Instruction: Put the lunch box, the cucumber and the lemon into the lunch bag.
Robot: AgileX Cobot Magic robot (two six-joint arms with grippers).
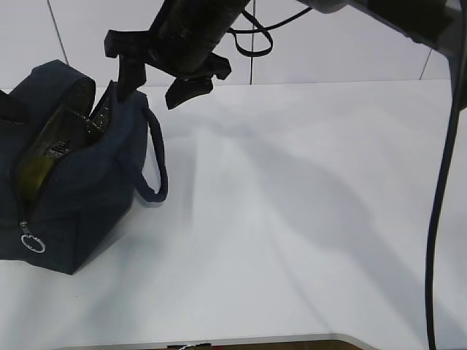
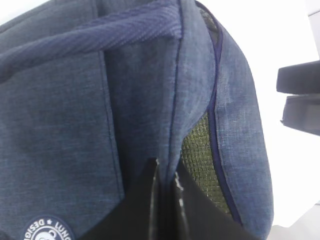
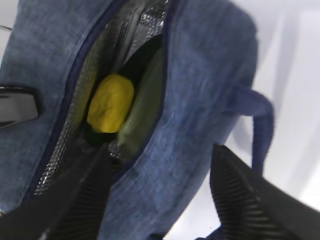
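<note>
A dark navy lunch bag (image 1: 73,182) sits at the far left of a white table (image 1: 306,219), its top zipper open. Inside it lies the yellow lemon (image 3: 110,103), touching the sage-green lid of the lunch box (image 3: 145,105). The right gripper (image 1: 157,76) hovers above the bag's opening, jaws spread and empty. The left gripper (image 2: 165,200) is clamped on the bag's fabric edge.

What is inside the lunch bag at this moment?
Through the open top of the lunch bag the lemon shows, beside a sage-green surface, probably the lunch box lid. The cucumber cannot be seen; the bag's walls hide the rest.
</note>
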